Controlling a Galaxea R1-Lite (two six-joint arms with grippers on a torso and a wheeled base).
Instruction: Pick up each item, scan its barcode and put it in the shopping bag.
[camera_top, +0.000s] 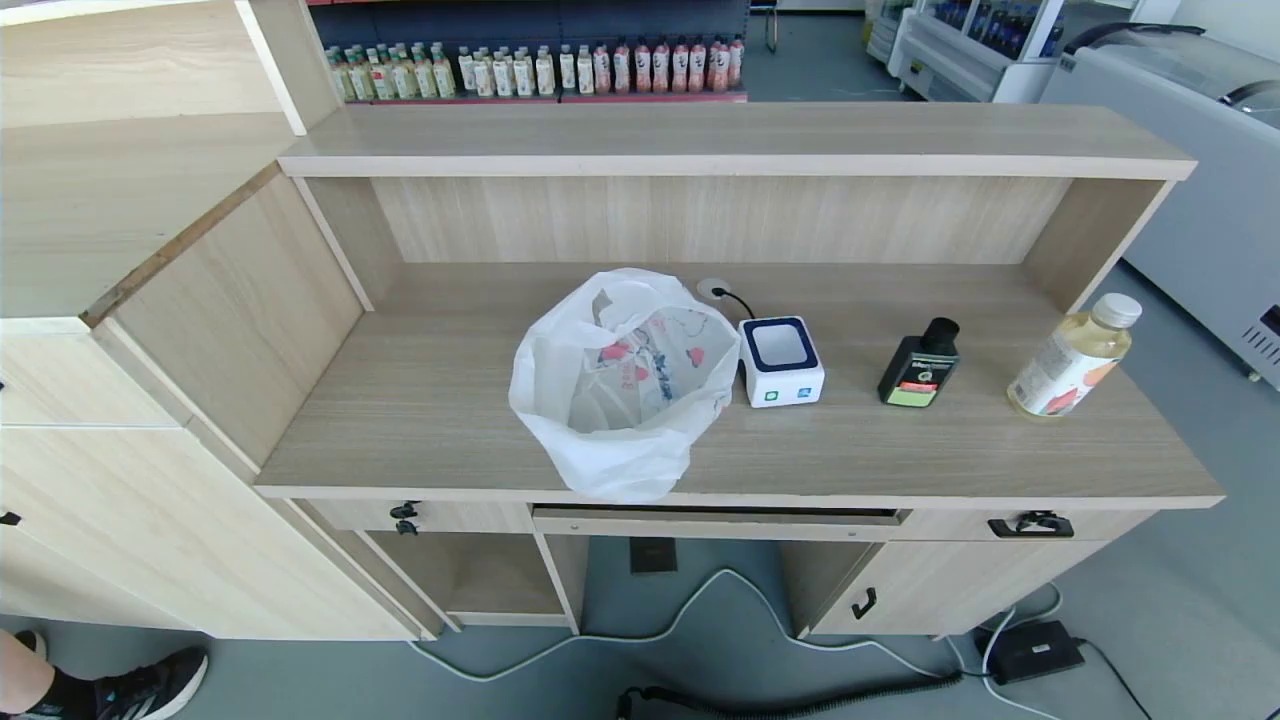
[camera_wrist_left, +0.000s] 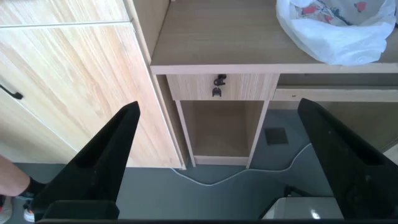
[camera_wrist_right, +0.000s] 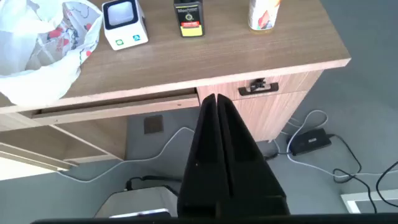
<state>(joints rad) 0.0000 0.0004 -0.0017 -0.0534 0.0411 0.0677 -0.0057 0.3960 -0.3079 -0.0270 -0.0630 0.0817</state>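
Left tool (camera_wrist_left: 219, 106) spread apart, my right tool (camera_wrist_right: 216, 99) pressed together; drink bottle (camera_top: 1072, 360) looks heavy, smooth, rigid; I'd grip mid-body.

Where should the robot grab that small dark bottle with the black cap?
Probably around the dark bottle's wide body, below the cap, coming level from the counter's front edge. It stands upright, with open gaps toward the scanner and the drink bottle.
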